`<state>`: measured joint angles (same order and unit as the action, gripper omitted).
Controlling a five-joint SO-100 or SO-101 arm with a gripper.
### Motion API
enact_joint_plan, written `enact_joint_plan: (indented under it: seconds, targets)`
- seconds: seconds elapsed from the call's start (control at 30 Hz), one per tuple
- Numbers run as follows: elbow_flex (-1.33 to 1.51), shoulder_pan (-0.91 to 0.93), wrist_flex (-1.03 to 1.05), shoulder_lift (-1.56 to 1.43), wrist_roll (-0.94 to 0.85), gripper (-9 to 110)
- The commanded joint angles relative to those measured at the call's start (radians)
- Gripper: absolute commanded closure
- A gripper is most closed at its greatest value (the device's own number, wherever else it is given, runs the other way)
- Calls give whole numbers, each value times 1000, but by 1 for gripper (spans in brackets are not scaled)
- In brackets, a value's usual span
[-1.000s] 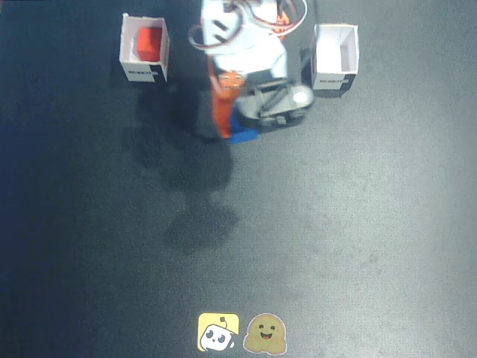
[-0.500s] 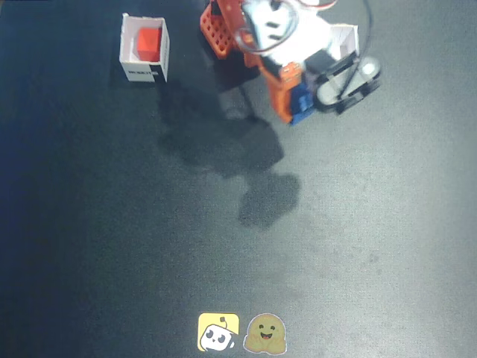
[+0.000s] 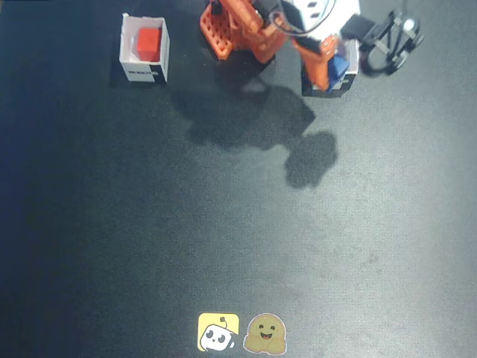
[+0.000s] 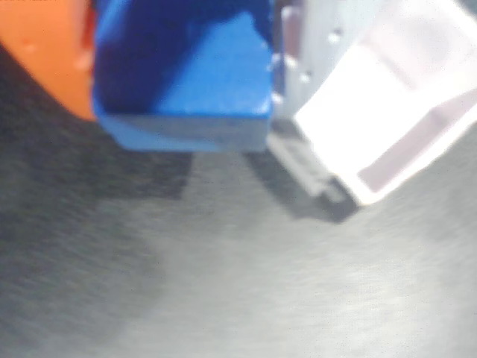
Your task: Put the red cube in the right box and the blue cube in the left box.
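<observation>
The red cube [image 3: 150, 42] lies inside the white box [image 3: 141, 72] at the left of the fixed view. My gripper [image 3: 333, 68] is shut on the blue cube [image 3: 339, 67] and holds it over the near left part of the other white box [image 3: 352, 77], at the right of that view. In the wrist view the blue cube [image 4: 186, 74] fills the top, clamped in my gripper [image 4: 182, 97] between an orange finger [image 4: 45, 52] and a pale one. The white box [image 4: 402, 89] sits just to the cube's right, above the dark mat.
The arm's orange base [image 3: 223, 30] stands at the top centre between the two boxes. Two small stickers [image 3: 218, 332] [image 3: 266, 333] lie at the mat's near edge. The arm's shadow falls on the dark mat [image 3: 238, 224] below the right-hand box.
The arm has swung from the centre to the right with the blue cube in its grip, which now hangs over the right-hand box. The red cube and its box have not moved.
</observation>
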<state>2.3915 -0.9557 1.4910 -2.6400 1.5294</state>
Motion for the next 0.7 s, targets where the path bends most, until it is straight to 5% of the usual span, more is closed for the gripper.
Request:
enact_joint_plan:
  seconds: [0.0, 0.67]
  targets:
    - [-18, -61, -3, -5, 18, 91]
    - [-5, -324, 28, 61, 83, 92]
